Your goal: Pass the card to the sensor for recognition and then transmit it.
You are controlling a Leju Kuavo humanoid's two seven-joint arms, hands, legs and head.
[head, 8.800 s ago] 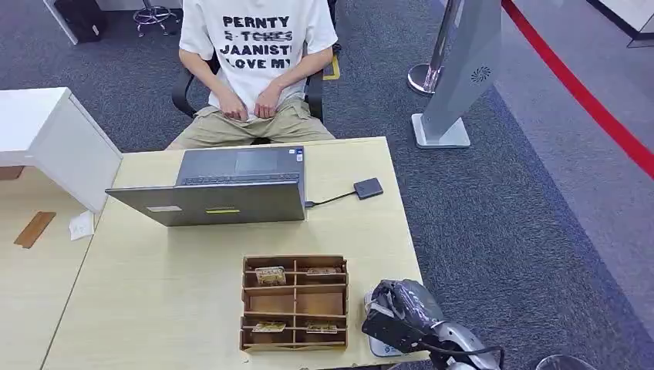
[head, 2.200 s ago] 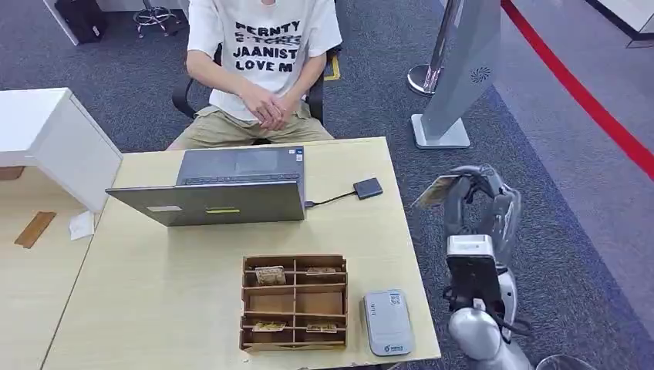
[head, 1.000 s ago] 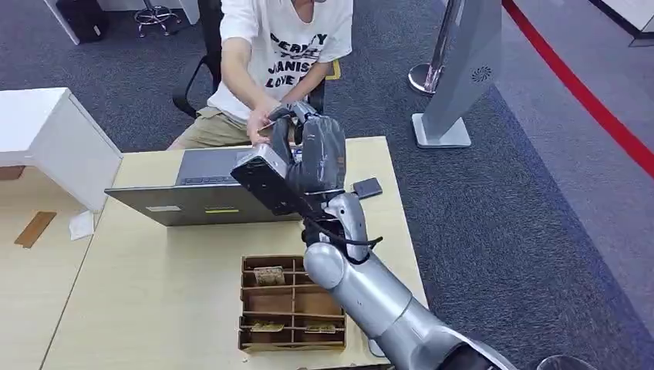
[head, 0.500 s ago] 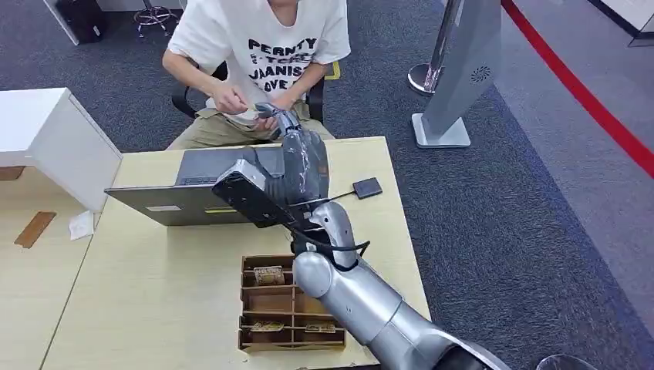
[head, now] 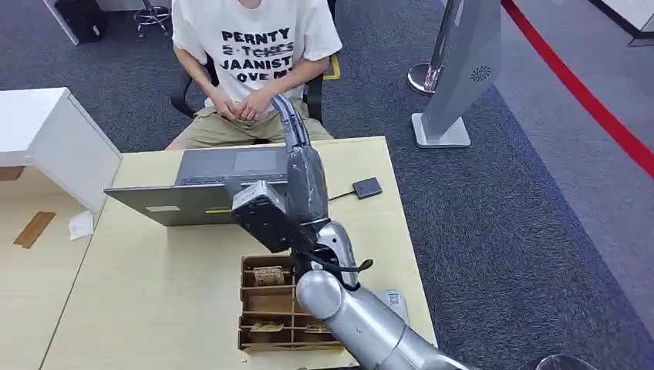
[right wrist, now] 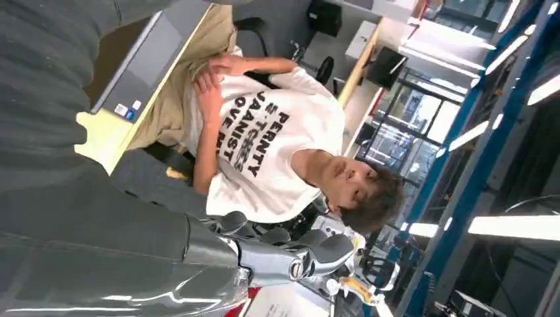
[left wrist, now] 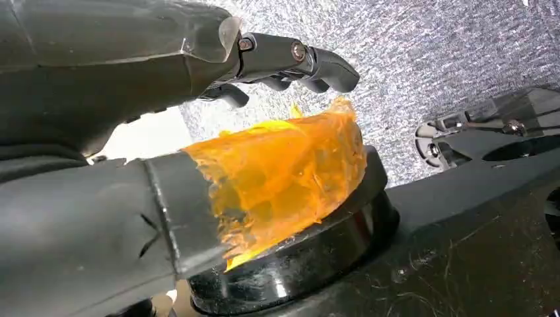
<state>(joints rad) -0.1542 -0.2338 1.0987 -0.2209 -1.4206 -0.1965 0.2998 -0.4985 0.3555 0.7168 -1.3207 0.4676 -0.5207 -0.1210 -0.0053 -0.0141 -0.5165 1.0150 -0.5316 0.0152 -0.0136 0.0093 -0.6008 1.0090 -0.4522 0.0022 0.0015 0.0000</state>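
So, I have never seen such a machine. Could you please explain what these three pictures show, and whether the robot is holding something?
It is a humanoid robot with two silver arms. The head view looks down from its body; the two other views come from cameras at its wrists. Its right hand reaches over the table, empty, fingers extended toward a seated person. On the table are a laptop, a wooden card tray and a small grey sensor. The left hand hangs beside the robot's body, holding nothing.

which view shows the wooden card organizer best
The head view: the wooden card organizer sits on the table's near edge, compartments and a few cards visible, its right side behind the right arm. The wrist views look elsewhere: at the floor and at the seated person.
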